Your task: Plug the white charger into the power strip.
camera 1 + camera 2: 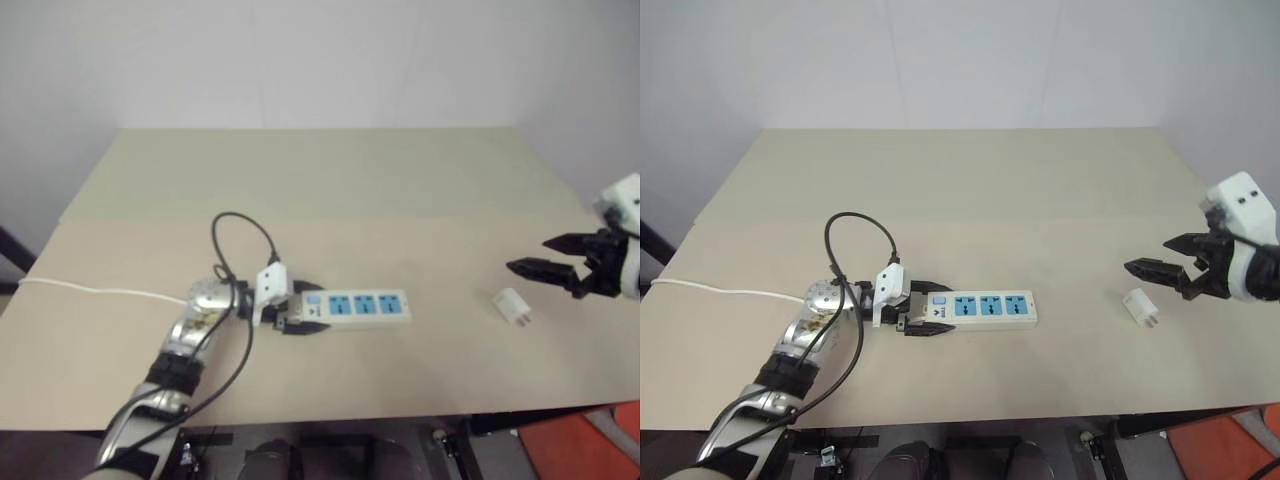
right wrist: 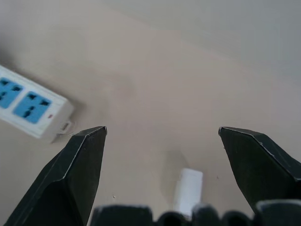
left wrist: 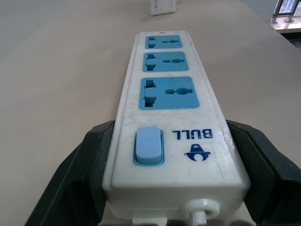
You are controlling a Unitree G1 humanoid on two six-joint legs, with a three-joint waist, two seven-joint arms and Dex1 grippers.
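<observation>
Table (image 1: 330, 190) of beige board carries the power strip (image 1: 366, 306), its 3 blue sockets facing up. Left gripper (image 1: 924, 322) is clamped on the strip's switch end. Right gripper (image 1: 540, 257) hangs spread wide, holding nothing, just beside the white charger (image 1: 512, 306), which lies well apart from the strip.

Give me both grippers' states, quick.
Left gripper: shut on the power strip, at its switch end.
Right gripper: open, holding nothing, above the white charger.
</observation>
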